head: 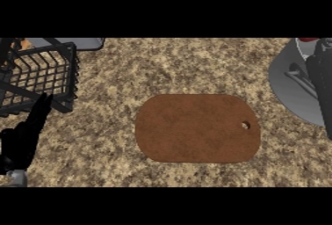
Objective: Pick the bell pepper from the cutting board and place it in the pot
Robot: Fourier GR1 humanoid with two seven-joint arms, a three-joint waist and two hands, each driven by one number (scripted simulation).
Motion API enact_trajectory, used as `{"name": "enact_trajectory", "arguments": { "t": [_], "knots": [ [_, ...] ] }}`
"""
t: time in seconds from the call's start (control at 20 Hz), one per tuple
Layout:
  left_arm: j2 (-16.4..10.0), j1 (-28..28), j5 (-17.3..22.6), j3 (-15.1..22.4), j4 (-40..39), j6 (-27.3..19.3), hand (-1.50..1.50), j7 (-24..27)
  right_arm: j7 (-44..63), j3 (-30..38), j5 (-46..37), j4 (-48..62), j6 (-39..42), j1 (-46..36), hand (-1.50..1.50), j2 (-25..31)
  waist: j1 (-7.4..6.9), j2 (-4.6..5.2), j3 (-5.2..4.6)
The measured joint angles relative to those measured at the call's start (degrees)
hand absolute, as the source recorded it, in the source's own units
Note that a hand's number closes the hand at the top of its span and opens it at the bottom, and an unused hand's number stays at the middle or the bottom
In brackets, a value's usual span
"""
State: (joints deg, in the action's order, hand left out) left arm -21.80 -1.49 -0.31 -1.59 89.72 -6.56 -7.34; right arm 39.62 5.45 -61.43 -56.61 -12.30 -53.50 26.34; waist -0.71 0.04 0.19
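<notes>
Grey round pot sitting at the right edge, its inside mostly hidden by the right robot hand hanging over it; its grip cannot be told. Pepper showing only as a red sliver at the pot's far rim. Brown rounded board lying bare on the speckled tabletop. Left robot hand resting lower left, fingers straight, holding nothing, beside a black wire basket.

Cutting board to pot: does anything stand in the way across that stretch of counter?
Nothing visible does: only bare counter separates the cutting board from the pot. The board is empty; the right hand is over the pot, with a red sliver beside it.
</notes>
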Motion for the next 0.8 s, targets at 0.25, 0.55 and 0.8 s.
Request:
{"name": "enact_trajectory", "arguments": {
  "t": [0.25,0.55,0.8],
  "knots": [
    [0.7,0.2,-0.8,0.0,0.4,0.2,0.00,-0.6,-8.5,4.7,2.9,8.2,-2.7,-1.6,1.50,5.0,-0.28,0.12,0.01],
    [1.0,1.1,-1.0,-0.5,-0.5,1.3,0.00,0.7,-18.5,8.9,4.9,21.8,-6.8,-4.4,1.50,9.6,-1.09,0.47,0.08],
    [1.7,1.6,-1.7,0.2,-0.4,1.6,0.00,1.5,-25.0,11.3,5.3,31.7,-9.5,-5.6,1.50,13.2,-2.12,1.02,0.11]
  ]
}}
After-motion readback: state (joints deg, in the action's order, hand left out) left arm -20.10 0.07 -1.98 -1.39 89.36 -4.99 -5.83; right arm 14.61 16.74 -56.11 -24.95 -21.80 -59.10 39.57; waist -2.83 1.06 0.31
